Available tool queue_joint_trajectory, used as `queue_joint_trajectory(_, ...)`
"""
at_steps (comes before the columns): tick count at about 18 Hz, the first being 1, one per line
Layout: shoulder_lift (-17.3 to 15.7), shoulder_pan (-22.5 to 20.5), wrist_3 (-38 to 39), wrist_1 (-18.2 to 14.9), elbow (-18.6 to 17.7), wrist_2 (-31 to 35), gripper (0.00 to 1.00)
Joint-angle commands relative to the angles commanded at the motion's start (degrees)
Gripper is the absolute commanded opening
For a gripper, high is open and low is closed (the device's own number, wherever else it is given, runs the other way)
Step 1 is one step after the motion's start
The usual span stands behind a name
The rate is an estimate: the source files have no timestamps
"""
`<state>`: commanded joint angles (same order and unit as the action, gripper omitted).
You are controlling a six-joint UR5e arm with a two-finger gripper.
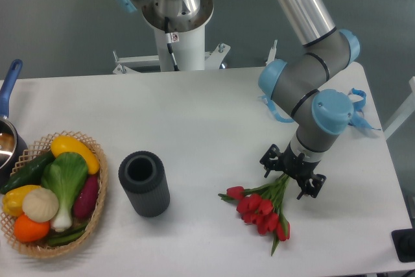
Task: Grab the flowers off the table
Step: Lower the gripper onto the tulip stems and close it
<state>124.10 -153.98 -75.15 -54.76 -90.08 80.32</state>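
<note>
Camera view: the end effector (292, 176) straddles the flowers' (262, 209) stems, fingers spread, nothing gripped.

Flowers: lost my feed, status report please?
End effector open, low over the stems. Flowers flat on the table, not gripped. Nothing in the way.

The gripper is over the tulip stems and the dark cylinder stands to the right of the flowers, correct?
Not quite. In the camera view the dark cylinder stands left of the flowers, between them and the basket. The gripper is indeed over the stems.
</note>
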Motion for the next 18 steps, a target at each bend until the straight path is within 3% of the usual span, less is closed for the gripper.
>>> queue_joint_trajectory(6, 0.09, 0.97, 0.35, 0.53, -1.49, 0.36, 0.97)
queue_joint_trajectory(18, -0.53, 1.05, 0.17, 0.44, -1.15, 0.62, 0.35)
